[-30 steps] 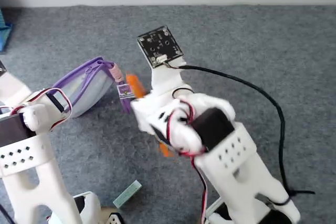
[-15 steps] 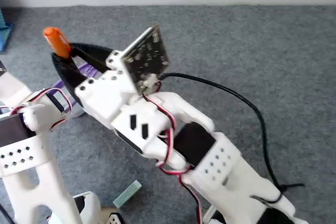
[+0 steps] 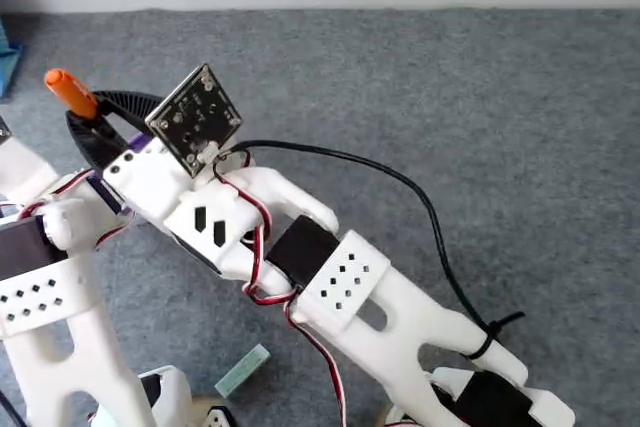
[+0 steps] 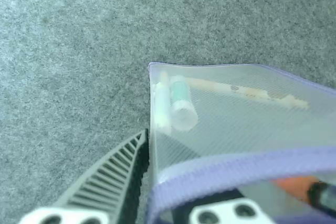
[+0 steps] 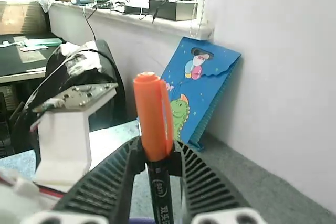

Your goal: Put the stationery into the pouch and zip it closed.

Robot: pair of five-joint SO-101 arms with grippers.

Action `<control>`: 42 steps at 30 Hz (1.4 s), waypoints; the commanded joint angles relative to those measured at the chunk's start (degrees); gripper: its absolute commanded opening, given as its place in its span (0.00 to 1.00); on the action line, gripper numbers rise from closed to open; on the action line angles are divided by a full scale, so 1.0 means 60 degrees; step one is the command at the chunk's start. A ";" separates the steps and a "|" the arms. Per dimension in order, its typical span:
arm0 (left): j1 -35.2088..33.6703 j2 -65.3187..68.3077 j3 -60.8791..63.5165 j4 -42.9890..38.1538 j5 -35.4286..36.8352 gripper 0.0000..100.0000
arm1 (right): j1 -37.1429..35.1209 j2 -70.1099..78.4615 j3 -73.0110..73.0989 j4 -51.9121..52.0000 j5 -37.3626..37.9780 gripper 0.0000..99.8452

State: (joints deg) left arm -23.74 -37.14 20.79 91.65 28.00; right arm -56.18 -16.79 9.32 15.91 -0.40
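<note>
Across the grey tabletop (image 3: pixel 500 97), one long sweep by the right arm (image 3: pixel 330 287) inside the last second: away from mid-table, low beside the pouch's zip end, up and over to the far left, and now stretched out on a diagonal with the wrist board tilted skyward. No matching shift by the left arm (image 3: pixel 50 277), planted as before at the near left edge. Covers most of the pouch (image 4: pixel 236 124) from above as a result, though lay in plain sight a second ago. From the left wrist, rests on the tabletop, clear-walled and purple-rimmed, mouth edge lifted. Held there by the left gripper (image 4: pixel 157 171), with fingers (image 4: pixel 113 179) closed on the wall just below the rim, one ribbed one outside and the other apparently inside (a fair grip, going by the raised edge). Up at the far end, the right gripper (image 5: pixel 156 163), clamped narrowly round the orange marker (image 5: pixel 152 124), cap up and shaft near vertical, poised above the pouch and aimed down into it. Reads as carrying finished and insertion at hand: needs no tipping down toward the mouth before release. Already inside, a green-capped tube (image 4: pixel 181 106) in one corner and a pale pen (image 4: pixel 241 90) running away from it along the edge. Left out on the tabletop, near the left arm's base, a small mint block (image 3: pixel 243 369), so zipping looks some way off.
</note>
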 commanded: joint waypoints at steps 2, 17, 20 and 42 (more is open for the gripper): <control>-0.0059 0.0103 -0.0300 0.0044 0.0117 0.01 | 0.0315 -0.0681 0.0249 0.0828 0.0015 0.09; -0.0059 0.0103 -0.0300 0.0029 0.0117 0.01 | 0.1956 -0.2791 -0.0322 0.8916 -0.1304 0.18; -0.0059 0.0103 -0.0300 0.0029 0.0117 0.01 | 0.2059 -0.2440 -0.0278 1.2095 -0.2168 0.18; -0.1802 0.0103 -0.0359 -0.0029 0.0088 0.01 | -0.0769 -0.0637 0.3971 1.0718 0.0791 0.18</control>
State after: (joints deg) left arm -30.68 -37.41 20.79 91.65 28.26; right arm -56.26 -17.23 30.86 84.75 2.24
